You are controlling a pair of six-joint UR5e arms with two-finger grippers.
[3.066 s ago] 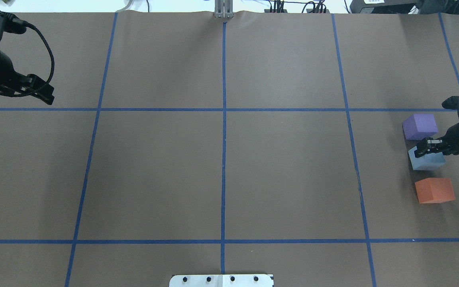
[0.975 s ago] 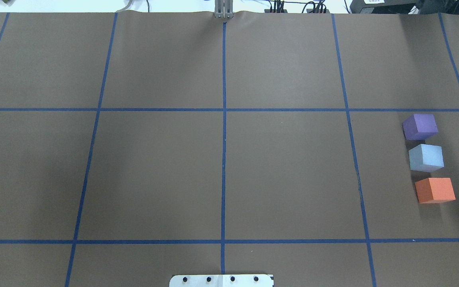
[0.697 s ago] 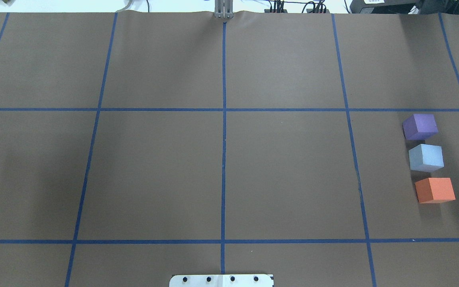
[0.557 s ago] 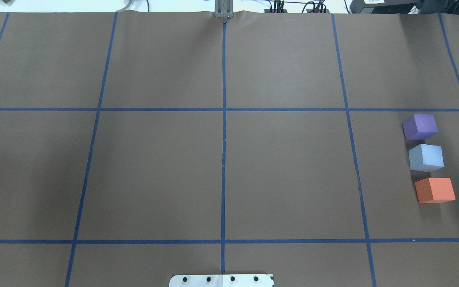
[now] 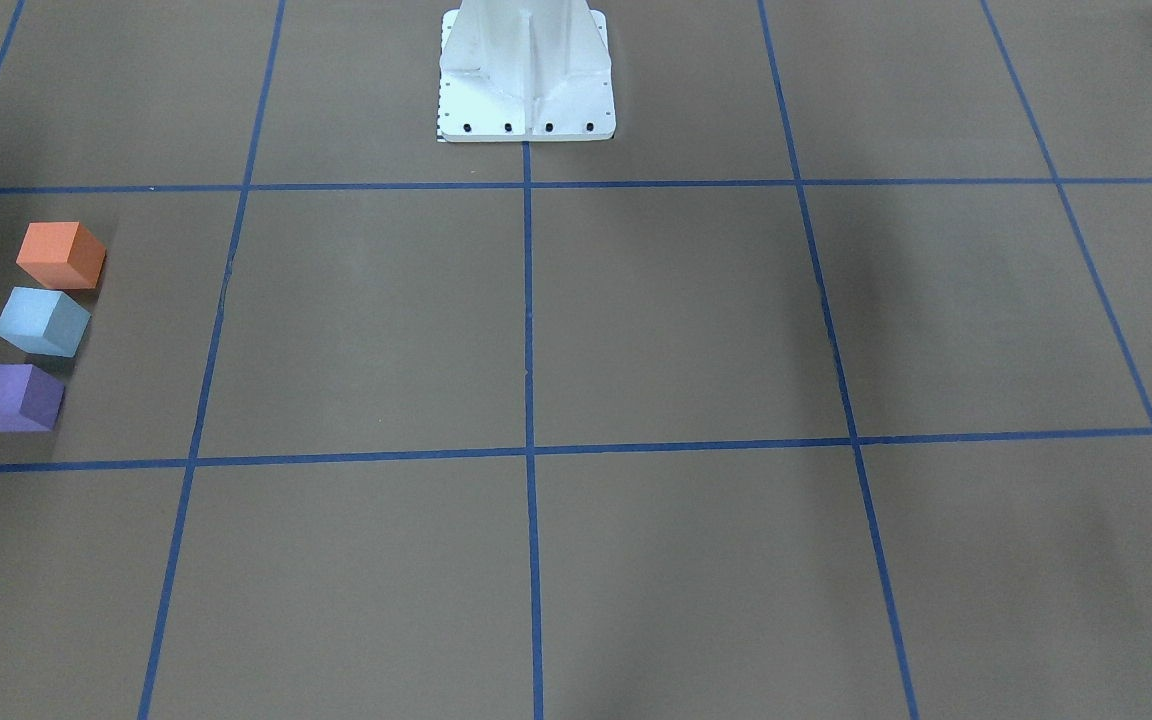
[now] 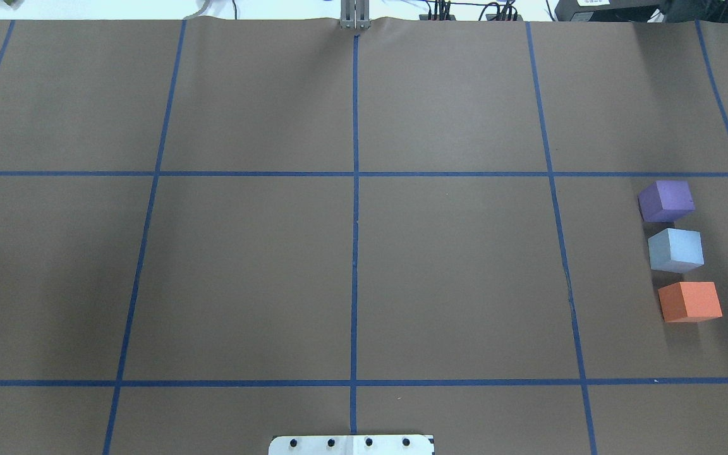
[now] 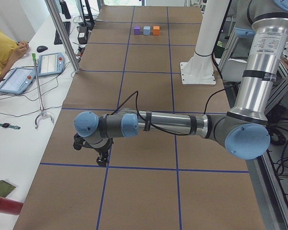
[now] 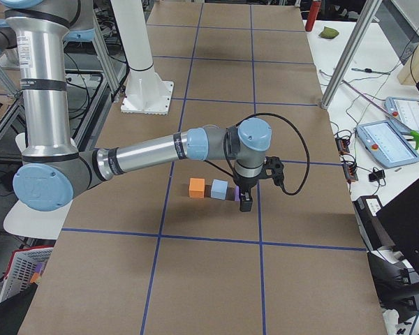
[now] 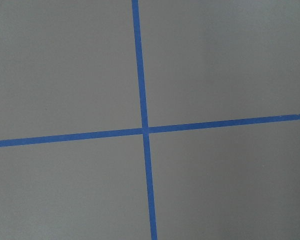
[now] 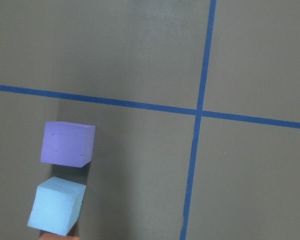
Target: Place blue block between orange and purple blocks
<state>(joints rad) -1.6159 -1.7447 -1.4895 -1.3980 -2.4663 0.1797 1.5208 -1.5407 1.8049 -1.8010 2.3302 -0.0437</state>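
Note:
The blue block (image 6: 675, 249) rests on the table between the purple block (image 6: 666, 200) and the orange block (image 6: 689, 301), in a short row at the right edge, with small gaps. The row also shows in the front view: orange block (image 5: 60, 254), blue block (image 5: 41, 320), purple block (image 5: 13, 397). The right wrist view shows the purple block (image 10: 67, 144) and blue block (image 10: 56, 205) from above. My right gripper (image 8: 246, 202) hangs just beyond the purple block; I cannot tell its state. My left gripper (image 7: 93, 153) points down over bare table far from the blocks; I cannot tell its state.
The white robot pedestal (image 5: 526, 75) stands at the table's near middle edge. Blue tape lines (image 6: 354, 189) divide the brown table. A side bench with tablets (image 7: 50, 63) and a seated person (image 7: 2, 52) lies beyond the far edge.
3.1 s ago my right gripper was at the blue block and my left arm showed at far left; both have since left the overhead view. Over the last second, no block moved.

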